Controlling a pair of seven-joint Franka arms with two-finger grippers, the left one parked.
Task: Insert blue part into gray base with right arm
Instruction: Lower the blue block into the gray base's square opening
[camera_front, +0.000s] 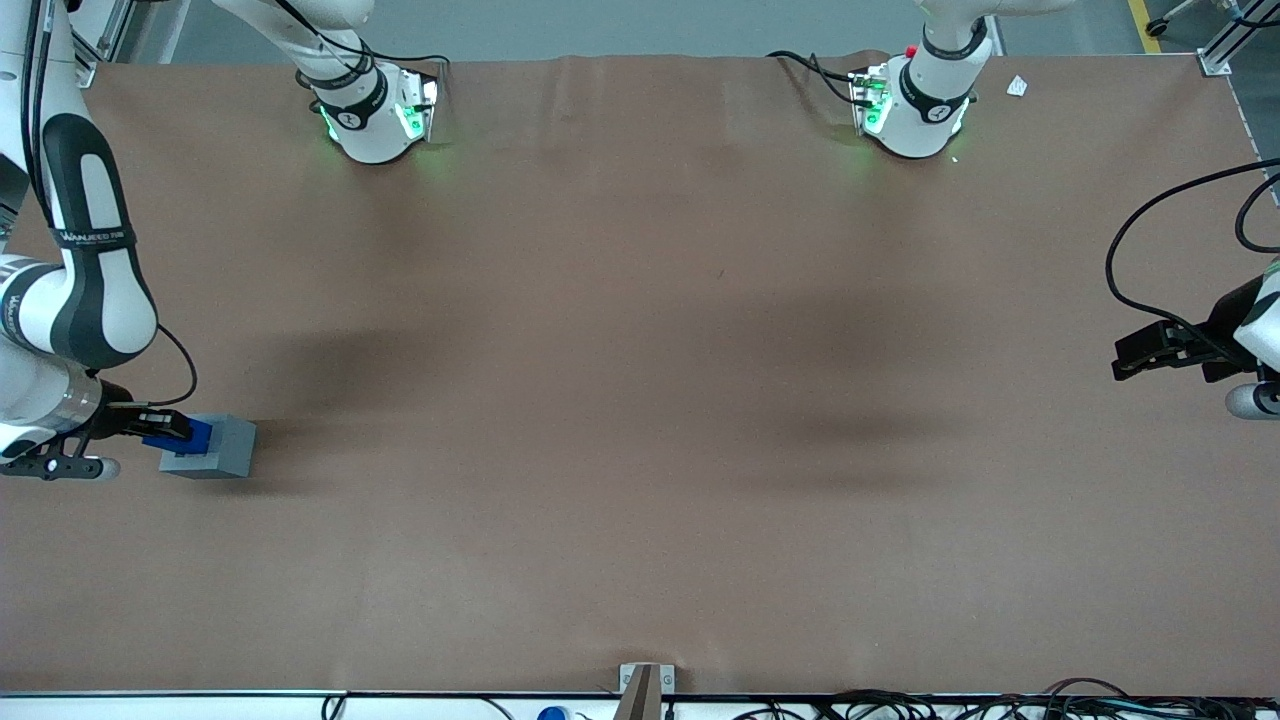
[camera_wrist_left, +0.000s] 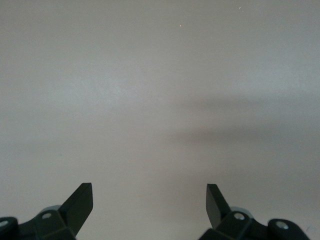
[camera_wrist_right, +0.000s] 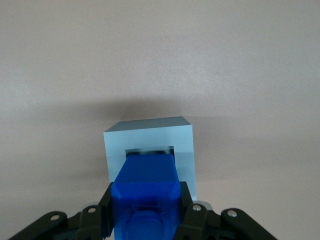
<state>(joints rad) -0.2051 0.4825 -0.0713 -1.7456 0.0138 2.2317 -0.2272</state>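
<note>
At the lower left of the front view, the pincer (camera_front: 168, 428) grips the blue part (camera_front: 190, 434) directly over the gray base (camera_front: 215, 450) on the worktop (camera_front: 640, 400). The part's leading end (camera_wrist_right: 148, 172) lines up with the socket (camera_wrist_right: 149, 149), so insertion looks like a straight push.

The right arm (camera_front: 85, 270) reaches down at the working arm's end of the table, its wrist pointing straight down so the gripper (camera_front: 168, 427) sits right above the gray base (camera_front: 212, 447), both fingers (camera_wrist_right: 106, 202) clamped on the blue part (camera_wrist_right: 146, 192).
</note>
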